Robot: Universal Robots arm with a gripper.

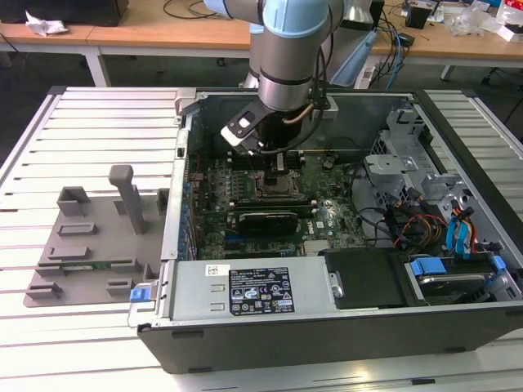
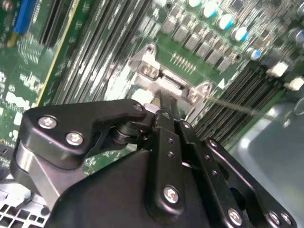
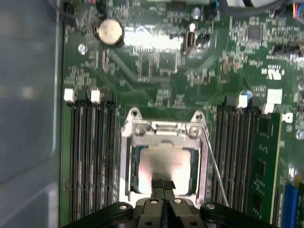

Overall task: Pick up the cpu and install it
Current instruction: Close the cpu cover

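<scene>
A pale slatted bench (image 1: 90, 122) spans the exterior view. Lying on it at centre and right is an open computer case (image 1: 327, 327), and at the left a grey fixture plate (image 1: 90, 253) with upright posts, seemingly touching the case's side.

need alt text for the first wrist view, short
The cpu, a pale silver square, lies in the metal-framed socket on a green motherboard, with the gripper directly over its near edge, jaws together. Dark memory slots flank the socket, and a coin battery sits beyond it.
</scene>
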